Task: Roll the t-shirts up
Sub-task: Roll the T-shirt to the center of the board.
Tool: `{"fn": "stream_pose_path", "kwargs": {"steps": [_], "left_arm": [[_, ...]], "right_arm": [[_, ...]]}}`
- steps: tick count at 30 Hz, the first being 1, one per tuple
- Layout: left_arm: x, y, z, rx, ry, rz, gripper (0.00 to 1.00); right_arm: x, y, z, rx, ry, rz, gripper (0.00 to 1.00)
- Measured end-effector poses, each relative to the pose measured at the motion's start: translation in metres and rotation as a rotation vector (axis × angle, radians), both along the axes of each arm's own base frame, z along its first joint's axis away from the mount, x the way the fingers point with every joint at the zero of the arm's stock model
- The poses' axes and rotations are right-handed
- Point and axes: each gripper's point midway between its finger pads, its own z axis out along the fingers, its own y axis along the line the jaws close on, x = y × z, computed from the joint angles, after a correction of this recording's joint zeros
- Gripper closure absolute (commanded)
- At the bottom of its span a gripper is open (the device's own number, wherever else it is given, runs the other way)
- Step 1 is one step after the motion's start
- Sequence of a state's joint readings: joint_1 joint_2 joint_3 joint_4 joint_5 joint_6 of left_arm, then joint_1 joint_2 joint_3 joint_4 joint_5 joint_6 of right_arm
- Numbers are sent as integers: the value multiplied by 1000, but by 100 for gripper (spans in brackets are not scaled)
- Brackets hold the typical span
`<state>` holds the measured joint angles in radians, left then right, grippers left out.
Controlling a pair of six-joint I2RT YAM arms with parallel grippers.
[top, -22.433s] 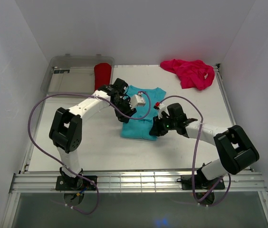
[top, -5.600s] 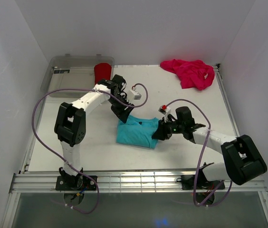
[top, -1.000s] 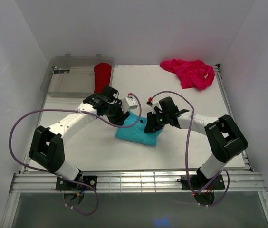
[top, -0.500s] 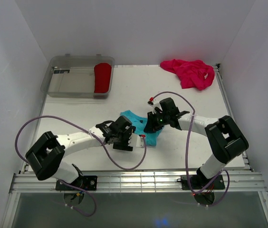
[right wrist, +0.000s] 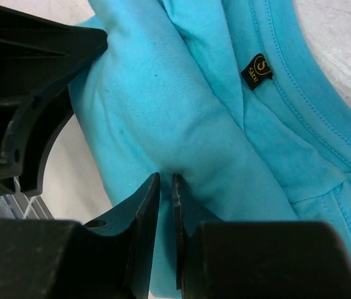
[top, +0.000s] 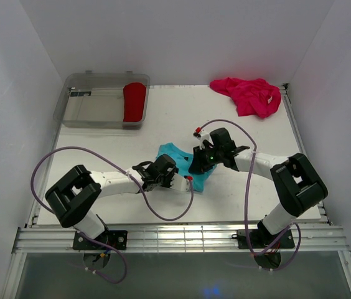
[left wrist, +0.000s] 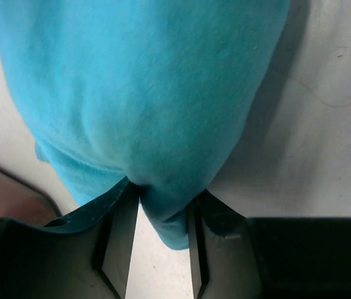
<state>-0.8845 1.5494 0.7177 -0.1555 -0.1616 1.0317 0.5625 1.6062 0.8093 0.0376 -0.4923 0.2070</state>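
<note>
The blue shirt (top: 170, 152) lay mid-bench as a bunched, part-rolled bundle, with an arm at each end of it. The left hand (left wrist: 161, 246) was pinching a thick fold at the bundle's rounded end, its fingers held a little apart by the cloth between them. The right hand (right wrist: 165, 233) had its fingers pressed almost together on a thin pleat in the roll. Just beyond that pleat the collar and its label (right wrist: 256, 70) lay flat and open.

The step in hand appeared to be the rolling of the blue shirt, about midway. A roll had formed under both hands, but the collar end was not yet taken in. The red shirt (top: 134, 103) sat rolled in the clear bin (top: 85, 111) at the far left, so it seemed finished. The pink shirt (top: 250, 94) lay crumpled at the far right corner of the bench (top: 101, 149), well apart from both arms and seemingly not started.

The next move would probably call for both hands to turn the bundle over toward the collar together. Even tension would be needed so that the soft cloth did not skew or slacken. The thin right-hand pinch looked the likelier grip to slip.
</note>
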Motion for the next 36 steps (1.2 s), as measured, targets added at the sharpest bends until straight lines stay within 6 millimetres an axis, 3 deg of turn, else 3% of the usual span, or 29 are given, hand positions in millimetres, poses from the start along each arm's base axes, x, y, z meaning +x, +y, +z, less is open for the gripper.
{"fn": "stream_pose_path", "kwargs": {"steps": [3, 5, 11, 18, 21, 27, 30, 33, 36], "left_arm": [[1, 1, -5, 16, 1, 5, 76], [1, 2, -8, 20, 7, 11, 100], [3, -4, -2, 26, 127, 41, 100], [-1, -23, 30, -81, 415, 77, 100], [-20, -15, 32, -93, 542, 80, 100], [-81, 5, 33, -32, 809, 46, 100], [-101, 6, 44, -37, 912, 23, 100], [-109, 4, 56, -56, 980, 11, 100], [-110, 4, 57, -71, 1035, 13, 100]], "right_arm": [[0, 1, 5, 10, -21, 14, 80], [1, 0, 9, 15, -37, 20, 80], [4, -10, 35, 42, -142, 15, 75], [-6, -41, 74, 32, -405, -12, 61], [-19, -57, 74, 25, -506, -7, 58], [-40, -71, 76, 33, -722, 65, 46], [-49, -68, 82, 42, -820, 133, 42], [-57, -58, 86, 52, -887, 220, 39], [-75, -41, 74, 21, -919, 377, 38]]}}
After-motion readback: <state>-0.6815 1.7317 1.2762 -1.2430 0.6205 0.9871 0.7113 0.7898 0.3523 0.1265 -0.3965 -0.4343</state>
